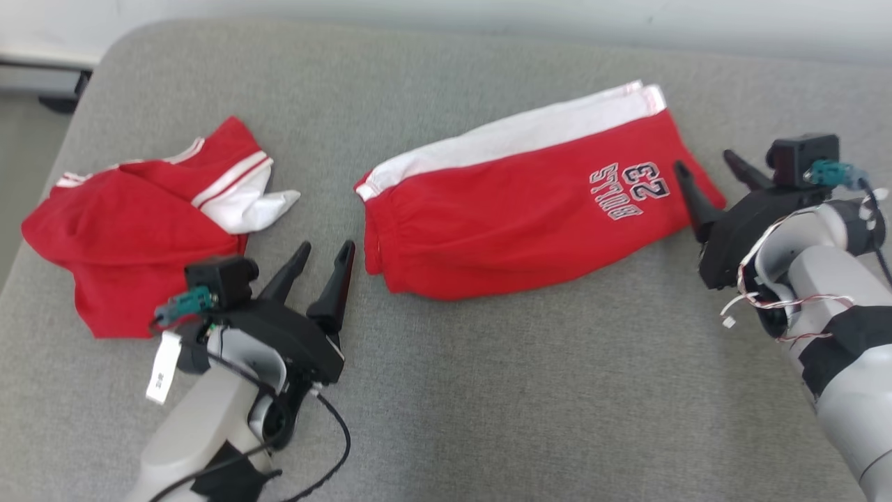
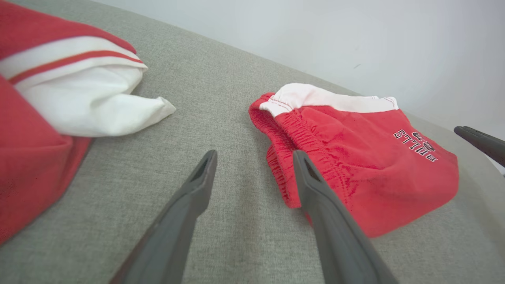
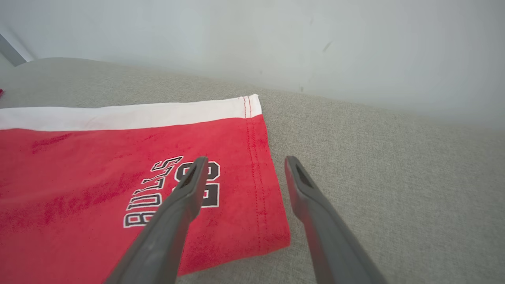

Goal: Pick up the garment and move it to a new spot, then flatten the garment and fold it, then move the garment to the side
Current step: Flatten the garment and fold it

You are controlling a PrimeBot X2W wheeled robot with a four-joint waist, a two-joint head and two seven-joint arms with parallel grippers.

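Note:
The garment [image 1: 516,202] is a pair of red shorts with a white side band and "BULLS 23" print, lying folded in half on the grey fabric surface [image 1: 488,390]. My left gripper [image 1: 325,245] stands open just left of its elastic waistband, empty; in the left wrist view the left gripper [image 2: 254,154] has one finger over the edge of the shorts [image 2: 355,157]. My right gripper [image 1: 704,160] is open at the hem end, holding nothing. In the right wrist view the right gripper [image 3: 245,159] straddles the hem corner of the shorts [image 3: 79,169].
A second red and white garment [image 1: 132,216] lies crumpled at the left, its white sleeve [image 2: 79,98] close to my left gripper. A pale wall [image 3: 276,39] runs behind the surface. The surface's rounded edge falls away at the far left.

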